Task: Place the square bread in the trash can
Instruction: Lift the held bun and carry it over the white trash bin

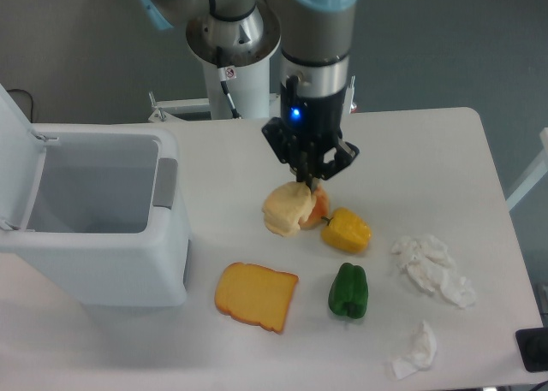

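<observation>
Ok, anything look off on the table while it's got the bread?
Mostly fine. The gripper holds the square bread by its top edge, so it hangs tilted. Crumpled tissues lie scattered at the right. The trash can is open.

A single fixed camera looks down across the white table (428,151), facing the arm's pedestal (235,74) behind it.

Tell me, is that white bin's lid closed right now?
No. The trash can has its lid flipped up on the left side, so you can see straight down into its hollow inside.
</observation>
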